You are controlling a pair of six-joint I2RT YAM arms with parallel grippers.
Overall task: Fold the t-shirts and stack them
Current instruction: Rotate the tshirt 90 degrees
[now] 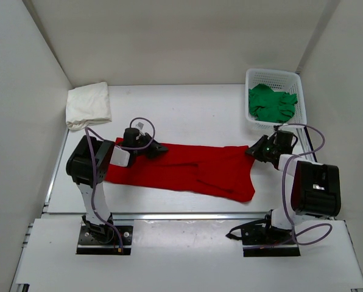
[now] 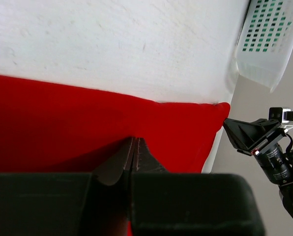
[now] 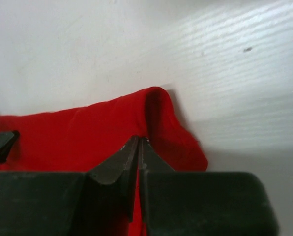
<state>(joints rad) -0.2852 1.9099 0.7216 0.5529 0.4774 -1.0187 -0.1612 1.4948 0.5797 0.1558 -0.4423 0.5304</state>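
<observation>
The red t-shirt [image 1: 187, 170] lies spread in a long band across the middle of the table. My left gripper [image 1: 162, 148] is shut a little in from its far edge, just left of the middle, with the closed fingertips [image 2: 133, 141] pinching red cloth [image 2: 63, 123]. My right gripper [image 1: 250, 151] is shut on the far right corner, where the cloth [image 3: 87, 132] bunches up around the closed fingertips [image 3: 139, 140]. The white t-shirt [image 1: 88, 104] lies folded at the back left. The green t-shirt [image 1: 271, 103] sits crumpled in the basket.
The white mesh basket [image 1: 273, 74] stands at the back right, close behind my right gripper; it also shows in the left wrist view [image 2: 269, 44]. White walls close in the table on the left, back and right. The table's front edge runs just below the red shirt.
</observation>
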